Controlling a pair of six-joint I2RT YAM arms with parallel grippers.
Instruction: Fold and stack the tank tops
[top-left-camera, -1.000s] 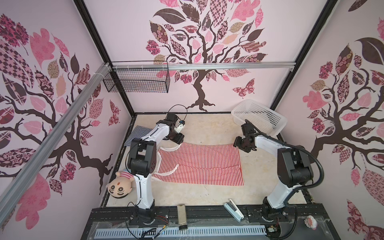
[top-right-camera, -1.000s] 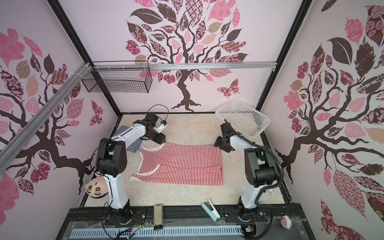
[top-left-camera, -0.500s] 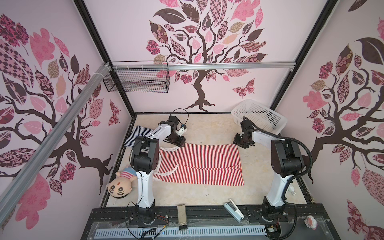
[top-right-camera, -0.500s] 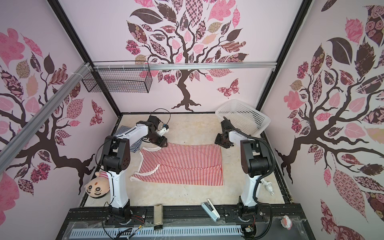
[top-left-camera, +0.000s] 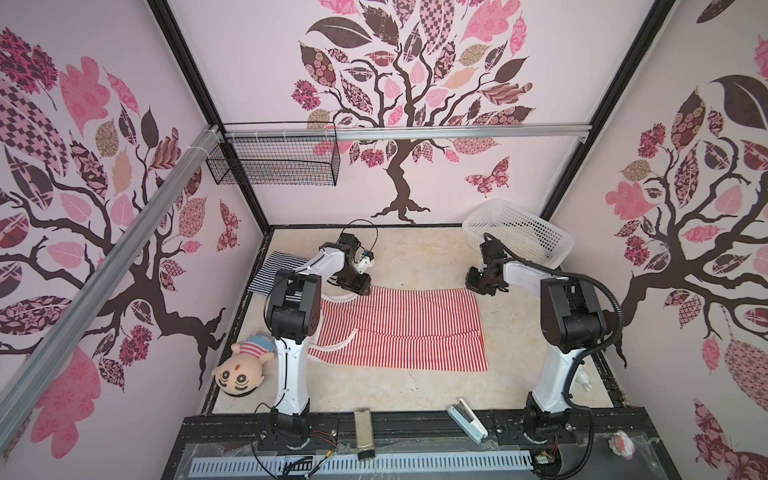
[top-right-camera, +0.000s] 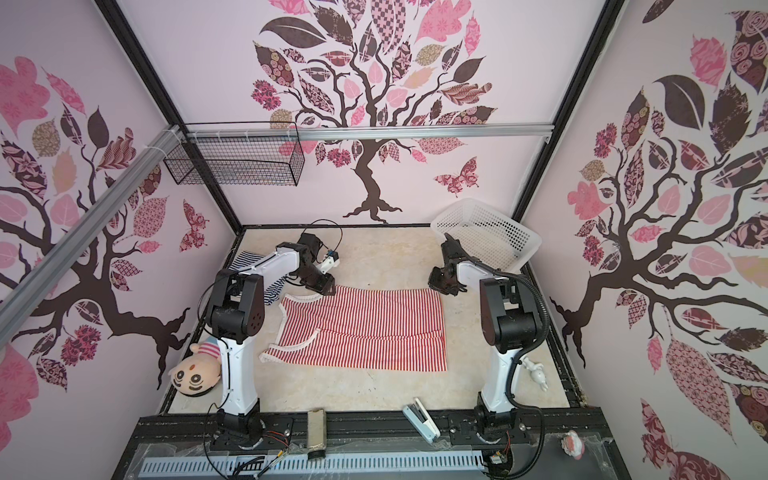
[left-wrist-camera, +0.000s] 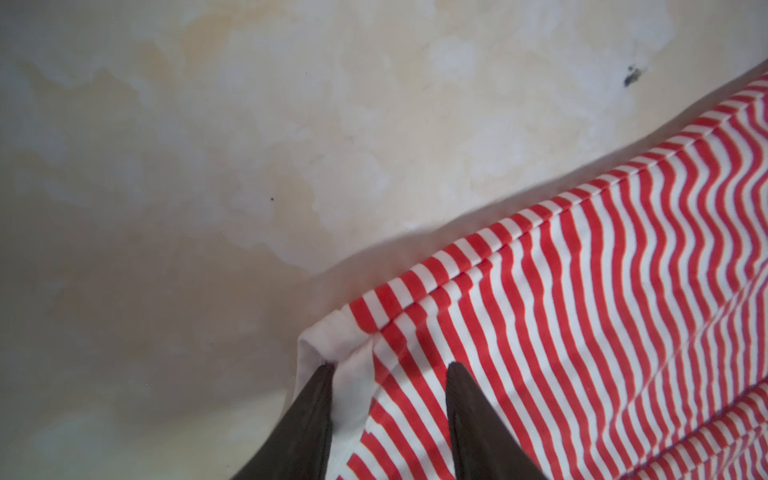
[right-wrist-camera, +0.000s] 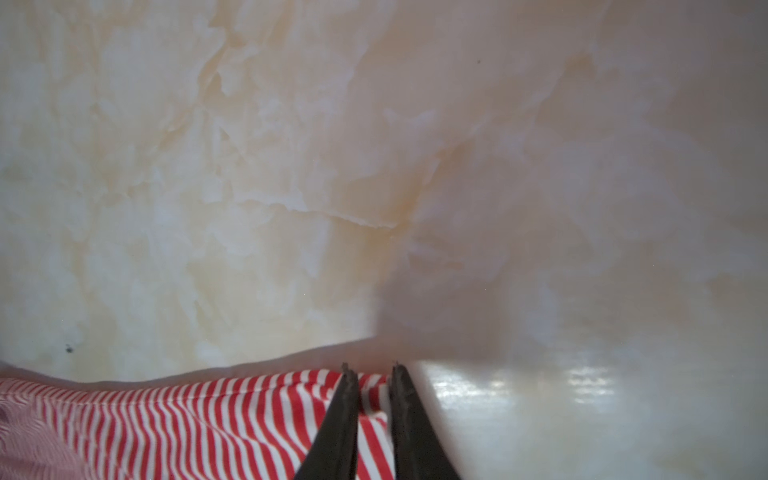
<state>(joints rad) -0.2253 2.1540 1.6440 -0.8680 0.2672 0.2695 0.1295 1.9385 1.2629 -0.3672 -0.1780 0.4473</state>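
The red-and-white tank top (top-left-camera: 399, 328) lies spread on the counter (top-left-camera: 415, 257) — the right claw (right-wrist-camera: 371, 368) pinches its far hem corner, the left claw (left-wrist-camera: 390, 368) (jaws apart, unclamped) straddles the white-trimmed far corner.

Pretty clearly a robot lab test cell, not anyone's home. Two robot arms (top-left-camera: 291, 365) are bolted to a black base rail (top-left-camera: 415, 428) with a slotted cable duct (top-left-camera: 415, 468) out front. Black frame posts (top-left-camera: 183, 62) and an aluminium rail (top-left-camera: 457, 133) box in the marble-look tabletop (top-left-camera: 415, 253). Pink walls with tree decals (top-left-camera: 401, 183) dress it up, and there's a wire basket (top-left-camera: 274, 166) hung in the corner.
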